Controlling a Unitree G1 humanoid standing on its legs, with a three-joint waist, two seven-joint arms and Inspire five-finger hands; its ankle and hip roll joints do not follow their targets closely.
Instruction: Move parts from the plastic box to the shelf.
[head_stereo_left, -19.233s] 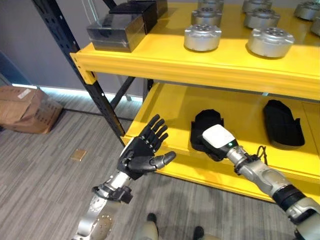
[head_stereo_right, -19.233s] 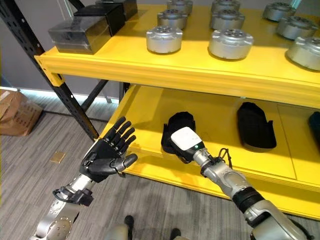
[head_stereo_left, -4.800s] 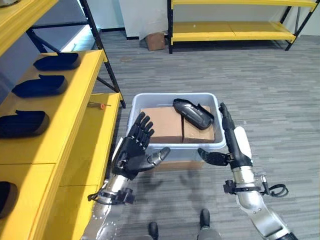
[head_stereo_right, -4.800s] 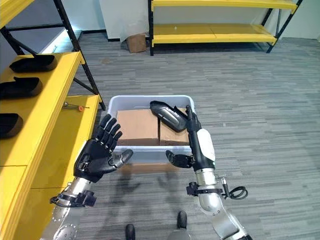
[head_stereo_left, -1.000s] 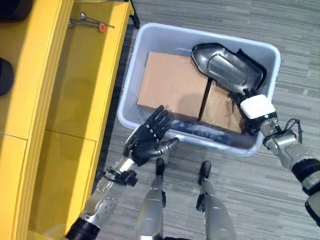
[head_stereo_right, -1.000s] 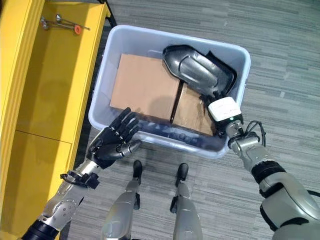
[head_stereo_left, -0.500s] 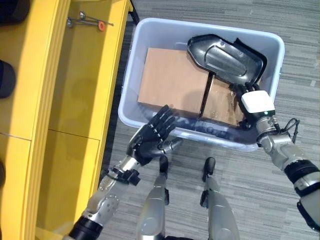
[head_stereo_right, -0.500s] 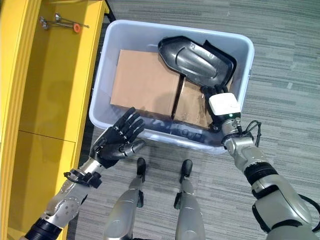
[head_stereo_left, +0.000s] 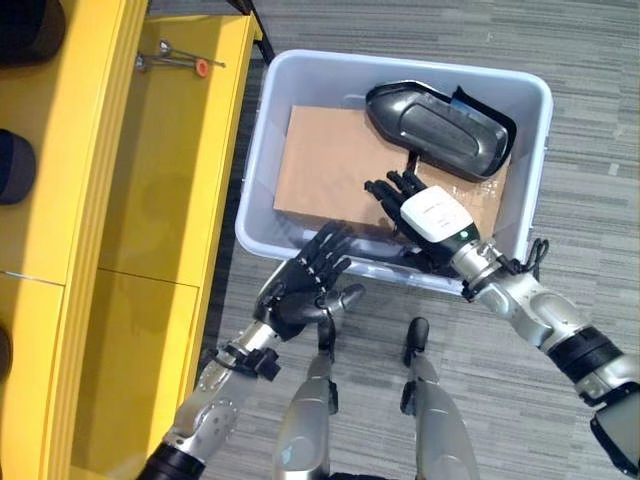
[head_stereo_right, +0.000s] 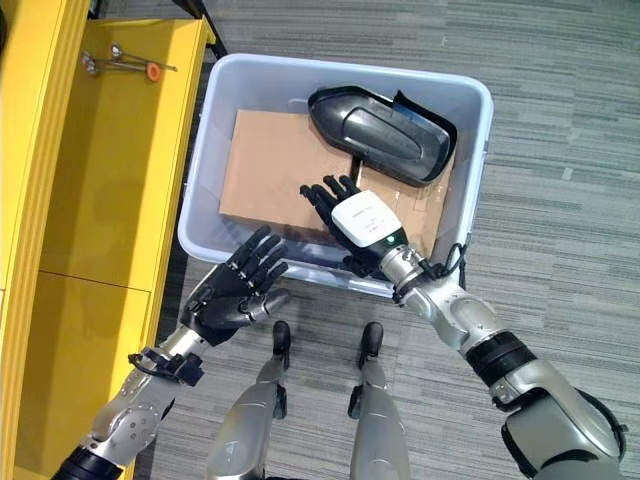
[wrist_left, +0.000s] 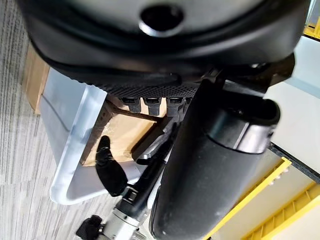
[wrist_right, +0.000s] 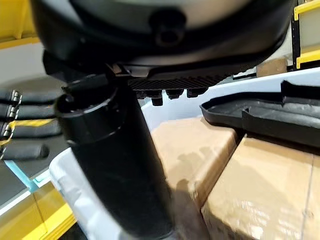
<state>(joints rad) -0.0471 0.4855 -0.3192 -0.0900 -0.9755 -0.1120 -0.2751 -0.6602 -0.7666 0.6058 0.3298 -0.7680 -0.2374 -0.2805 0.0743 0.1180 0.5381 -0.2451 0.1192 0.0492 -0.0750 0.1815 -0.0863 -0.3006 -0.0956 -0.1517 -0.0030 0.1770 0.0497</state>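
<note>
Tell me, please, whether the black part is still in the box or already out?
In. The black part lies across the cardboard boxes inside the box; the open right hand hovers beside it, not holding it.

Silver-grey arms, dark robot hand

Black part: far end overlaps plastic box wall; underside hidden. Cardboard boxes partly covered by the part and right hand. Dark parts on yellow shelf cut by the picture's left edge. Small tool too small to identify.
</note>
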